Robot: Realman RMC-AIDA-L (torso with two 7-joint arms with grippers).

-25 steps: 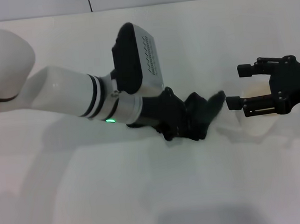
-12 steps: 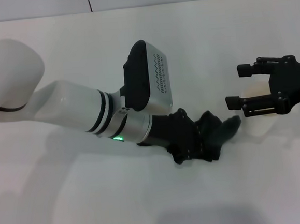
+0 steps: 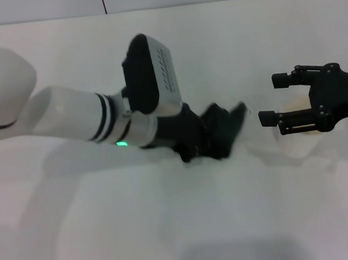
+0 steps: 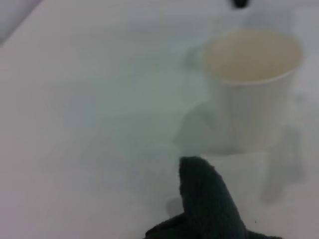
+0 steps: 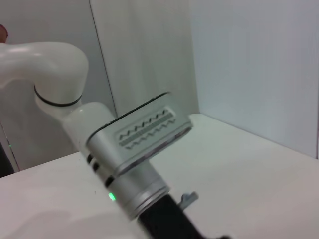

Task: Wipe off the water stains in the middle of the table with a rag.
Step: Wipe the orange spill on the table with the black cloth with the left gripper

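Observation:
My left gripper (image 3: 209, 137) reaches in from the left over the middle of the white table (image 3: 169, 226), shut on the dark rag (image 3: 225, 125), which is pressed to the tabletop. The rag's narrow tail points toward the right gripper. In the left wrist view the rag's tail (image 4: 208, 199) lies a short way from the paper cup. No water stains show in any view; the spot under the rag and gripper is hidden. My right gripper (image 3: 270, 99) hovers open at the right, a little beyond the rag's tail.
A white paper cup (image 3: 299, 139) stands upright under and behind the right gripper; the left wrist view shows this cup (image 4: 251, 82) close ahead of the rag. The left arm's wrist housing (image 5: 142, 132) is in the middle of the right wrist view. A wall runs along the table's far edge.
The left gripper dragged the rag toward me and rightward, then back away and to the left. The right gripper has barely moved.

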